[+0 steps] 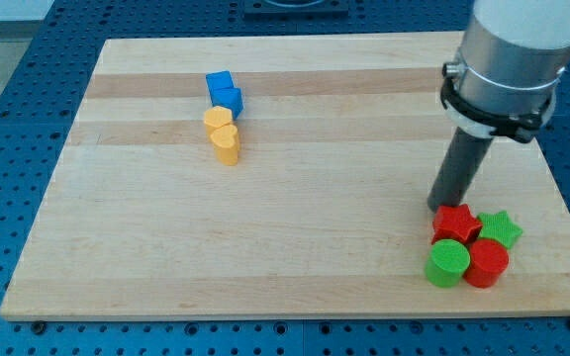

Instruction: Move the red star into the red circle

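The red star [456, 223] lies near the view's bottom right of the wooden board [295, 178]. The red circle [487, 262] sits just below and right of it, touching it. A green circle [447, 262] touches the red circle's left side, and a green star [501, 229] sits to the star's right. My tip [441, 206] is on the board right at the red star's upper left edge, the dark rod rising toward the view's top right.
Two blue blocks [224, 91] and two yellow blocks [223, 133], one a heart shape, form a column at the view's upper left. The board's right edge lies close to the green star. A blue perforated table surrounds the board.
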Available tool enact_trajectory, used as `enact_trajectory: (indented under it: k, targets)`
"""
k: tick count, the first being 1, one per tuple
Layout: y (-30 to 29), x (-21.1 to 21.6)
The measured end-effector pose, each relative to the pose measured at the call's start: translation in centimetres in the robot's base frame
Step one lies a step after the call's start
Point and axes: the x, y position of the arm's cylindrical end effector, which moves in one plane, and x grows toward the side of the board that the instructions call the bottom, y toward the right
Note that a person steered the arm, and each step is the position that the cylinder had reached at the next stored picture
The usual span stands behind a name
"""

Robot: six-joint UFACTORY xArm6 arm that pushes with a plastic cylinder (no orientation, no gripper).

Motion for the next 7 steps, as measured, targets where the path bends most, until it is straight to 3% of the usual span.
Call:
enact_trajectory:
  k: [2, 7]
  targets:
    - [-3.1, 1.4]
    - [-0.6, 0.2]
